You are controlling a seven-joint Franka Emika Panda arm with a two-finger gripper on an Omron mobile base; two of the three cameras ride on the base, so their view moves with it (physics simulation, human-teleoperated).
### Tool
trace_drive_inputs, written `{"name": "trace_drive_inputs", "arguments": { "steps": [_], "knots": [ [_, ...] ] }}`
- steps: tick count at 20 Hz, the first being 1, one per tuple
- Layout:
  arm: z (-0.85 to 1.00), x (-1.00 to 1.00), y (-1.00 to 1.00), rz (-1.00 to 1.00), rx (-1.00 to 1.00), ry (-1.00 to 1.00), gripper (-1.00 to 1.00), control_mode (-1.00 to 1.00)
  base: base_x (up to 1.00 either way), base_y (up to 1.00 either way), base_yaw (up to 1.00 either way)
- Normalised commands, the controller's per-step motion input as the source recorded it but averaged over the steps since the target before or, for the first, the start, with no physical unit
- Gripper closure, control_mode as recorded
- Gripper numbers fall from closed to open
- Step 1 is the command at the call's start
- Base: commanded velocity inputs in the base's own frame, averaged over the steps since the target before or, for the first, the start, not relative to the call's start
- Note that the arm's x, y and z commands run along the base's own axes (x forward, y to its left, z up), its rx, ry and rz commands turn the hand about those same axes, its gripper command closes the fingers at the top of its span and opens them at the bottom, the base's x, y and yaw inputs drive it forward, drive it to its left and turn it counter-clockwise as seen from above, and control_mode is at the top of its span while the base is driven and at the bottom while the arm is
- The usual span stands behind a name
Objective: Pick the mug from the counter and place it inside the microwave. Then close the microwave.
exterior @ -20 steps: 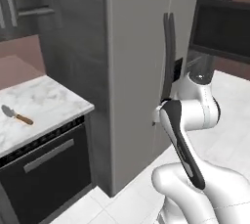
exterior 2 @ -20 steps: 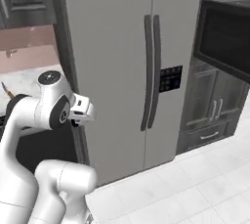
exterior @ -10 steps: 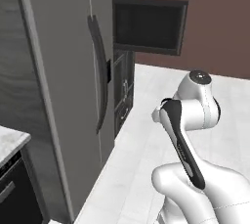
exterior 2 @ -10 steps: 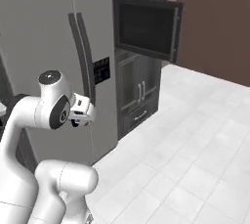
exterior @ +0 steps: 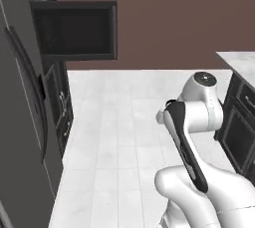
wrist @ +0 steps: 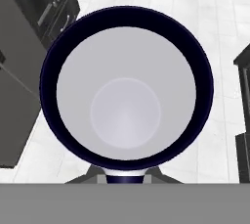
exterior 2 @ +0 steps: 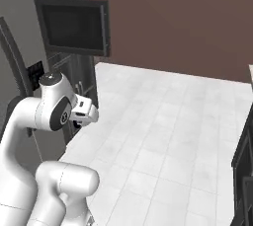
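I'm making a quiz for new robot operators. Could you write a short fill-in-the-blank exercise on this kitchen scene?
1. The jaws are shut on the ____, seen from above in the hand view.
2. The microwave door stands ____.
3. The inside of the mug holds ____.
4. The floor below the mug is laid with white ____.

Missing words: mug; open; nothing; tiles
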Motion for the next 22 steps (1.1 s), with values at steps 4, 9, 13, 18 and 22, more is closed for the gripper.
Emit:
{"name": "trace_drive_inputs", "arguments": {
  "steps": [4, 9, 13, 18, 22],
  "knots": [
    [0.00, 0.00, 0.00, 0.00, 0.00, 0.00, 1.00, 1.00, 0.58, -0.78, -0.25],
    [0.00, 0.00, 0.00, 0.00, 0.00, 0.00, 1.00, 1.00, 0.72, -0.52, -0.05],
    [0.00, 0.00, 0.00, 0.00, 0.00, 0.00, 1.00, 1.00, 0.77, -0.11, 0.03],
    [0.00, 0.00, 0.00, 0.00, 0.00, 0.00, 1.00, 1.00, 0.84, -0.01, 0.14],
    [0.00, 0.00, 0.00, 0.00, 0.00, 0.00, 1.00, 1.00, 0.94, -0.08, 0.22]
  ]
}}
